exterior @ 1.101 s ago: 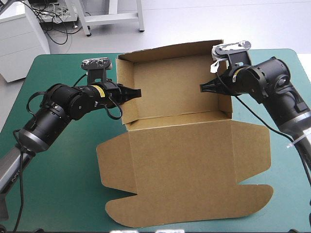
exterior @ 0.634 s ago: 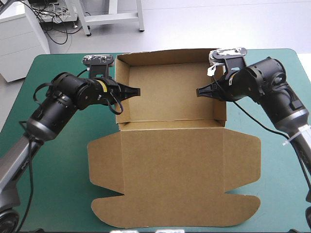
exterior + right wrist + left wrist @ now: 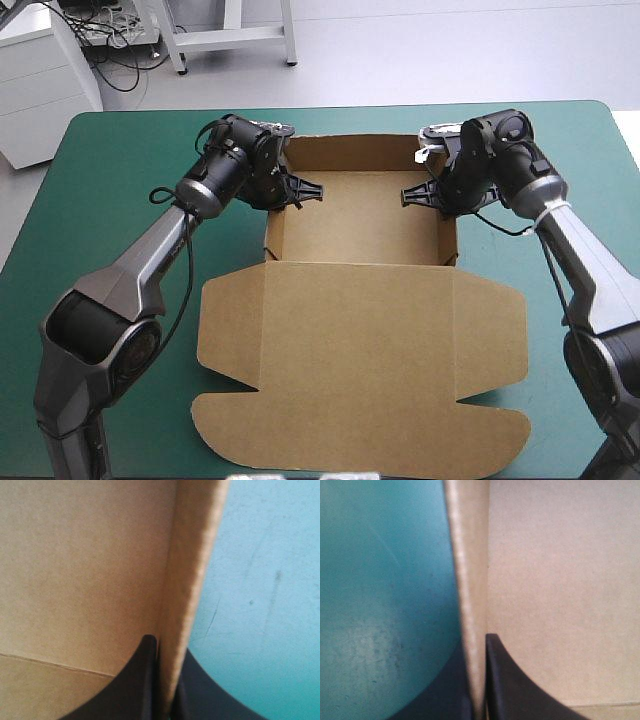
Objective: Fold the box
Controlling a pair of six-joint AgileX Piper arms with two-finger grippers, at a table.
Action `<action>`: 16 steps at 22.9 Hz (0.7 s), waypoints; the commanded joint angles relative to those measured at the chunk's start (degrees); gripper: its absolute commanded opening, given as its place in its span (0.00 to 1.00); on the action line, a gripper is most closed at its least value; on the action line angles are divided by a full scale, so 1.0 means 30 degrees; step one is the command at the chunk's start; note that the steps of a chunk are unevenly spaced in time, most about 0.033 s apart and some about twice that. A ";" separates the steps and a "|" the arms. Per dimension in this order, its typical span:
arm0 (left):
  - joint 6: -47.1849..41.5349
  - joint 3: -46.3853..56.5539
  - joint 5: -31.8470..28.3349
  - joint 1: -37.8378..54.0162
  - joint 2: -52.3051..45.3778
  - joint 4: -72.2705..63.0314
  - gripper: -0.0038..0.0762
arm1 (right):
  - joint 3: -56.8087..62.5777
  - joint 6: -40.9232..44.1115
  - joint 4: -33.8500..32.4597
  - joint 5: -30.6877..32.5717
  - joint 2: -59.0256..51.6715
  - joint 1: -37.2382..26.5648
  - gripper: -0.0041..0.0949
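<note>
Box [image 3: 360, 225] from above: you had it sitting toward the far middle of the worktop [image 3: 120, 160], a tray with its walls up. The lid [image 3: 360, 350] lay flat, spread toward the near edge. Your left pincer [image 3: 314, 189] reached in over the tray's left side and your right pincer [image 3: 410, 196] over its right side. The two pointed mostly down, onto the tray's side walls.

Left wrist: the left wall [image 3: 470, 580] ran straight ahead between your black fingers, one on the outside, one inside the tray. They were all but together, clamped on the board. Tray floor showed on the inner side, bare teal-green cover on the outer.

Right wrist: same story, mirrored. The right wall [image 3: 192, 580] stood between the fingers, pinched tight, with brown board inside and teal-green outside.

By my reading, the step in hand was seating the side walls. Each looked thick, as if doubled over, and each was being squeezed to set its tuck. The next move called for letting go on both sides and drawing the pincers up and clear without dragging the walls back out. Whether the tucks would hold once freed, these views couldn't tell you. The lid was not yet dealt with.
</note>
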 commanded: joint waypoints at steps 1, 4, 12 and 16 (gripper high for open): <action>0.0209 -0.0687 0.0749 -0.0115 -0.0333 -0.0005 0.01 | -0.0576 -0.1393 0.2110 0.0070 -0.0075 -0.0717 0.03; 0.0209 -0.0687 0.0749 -0.0115 0.0135 0.0396 0.01 | -0.0540 -0.1402 0.1384 0.0070 0.0665 -0.0758 0.03; 0.0209 -0.0687 0.0706 0.0088 0.0693 -0.0126 0.07 | -0.0540 -0.1484 0.1165 0.0070 0.2060 -0.0758 0.21; 0.0244 -0.0687 0.0742 0.0324 0.0693 -0.0607 0.21 | -0.0540 -0.1488 0.1165 0.0070 0.2221 -0.0758 0.47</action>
